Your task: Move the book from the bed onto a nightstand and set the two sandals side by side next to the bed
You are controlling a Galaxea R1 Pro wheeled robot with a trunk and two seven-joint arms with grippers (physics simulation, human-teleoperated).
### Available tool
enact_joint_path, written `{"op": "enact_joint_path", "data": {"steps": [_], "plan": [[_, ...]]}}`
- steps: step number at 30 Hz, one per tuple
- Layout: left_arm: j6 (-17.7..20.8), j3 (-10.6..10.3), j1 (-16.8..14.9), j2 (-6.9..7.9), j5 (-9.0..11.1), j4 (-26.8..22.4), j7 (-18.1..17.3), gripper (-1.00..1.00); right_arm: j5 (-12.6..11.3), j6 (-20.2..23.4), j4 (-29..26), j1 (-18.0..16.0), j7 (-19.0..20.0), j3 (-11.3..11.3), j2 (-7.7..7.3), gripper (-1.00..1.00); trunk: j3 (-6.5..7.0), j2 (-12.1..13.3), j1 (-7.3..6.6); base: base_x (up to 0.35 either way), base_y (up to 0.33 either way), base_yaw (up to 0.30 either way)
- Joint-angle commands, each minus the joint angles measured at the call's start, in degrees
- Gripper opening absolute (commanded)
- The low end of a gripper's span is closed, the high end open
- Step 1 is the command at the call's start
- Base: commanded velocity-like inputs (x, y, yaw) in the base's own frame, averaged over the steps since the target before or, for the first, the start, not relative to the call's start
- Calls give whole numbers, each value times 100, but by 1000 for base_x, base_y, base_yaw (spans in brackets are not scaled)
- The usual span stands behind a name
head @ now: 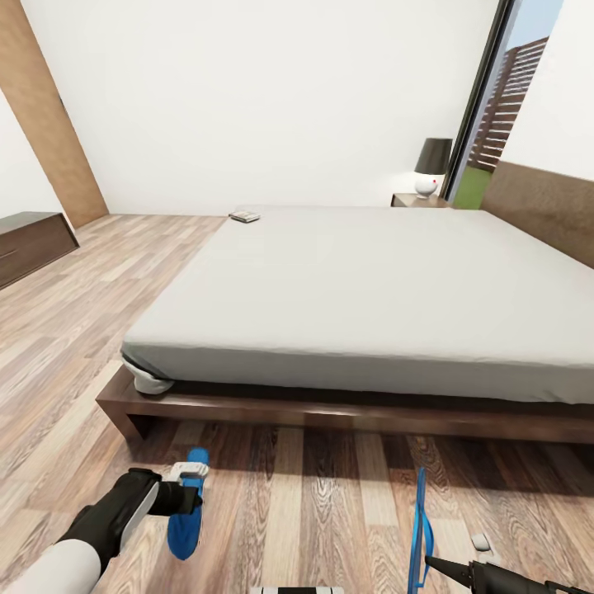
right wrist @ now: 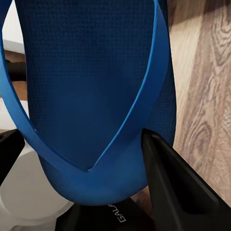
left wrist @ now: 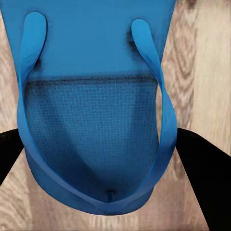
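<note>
Both sandals sit in pincers: left pincer clamps the left sandal flat, heel toward the bed; right pincer grips the right sandal on edge, needing rotation

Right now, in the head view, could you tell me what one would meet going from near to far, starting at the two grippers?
Left gripper and right gripper, each at a blue sandal → wood floor → bed → book at its far corner → nightstand with lamp.
</note>
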Motion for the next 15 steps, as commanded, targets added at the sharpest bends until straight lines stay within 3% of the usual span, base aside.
{"op": "enact_joint_path", "data": {"steps": [1, 7, 15], "plan": [[12, -34, -3, 59, 70, -11, 18, -100, -51, 45, 17, -8, 15, 47, 2, -100, -5, -2, -1, 0, 0, 0], [-252, -53, -5, 206, 42, 77, 11, -100, -51, 46, 17, -8, 14, 47, 3, -100, -5, -2, -1, 0, 0, 0], [-1792, -54, -5, 369, 36, 867, 2, -100, -51, 45, 17, -8, 14, 47, 3, -100, -5, -2, -1, 0, 0, 0]]}}
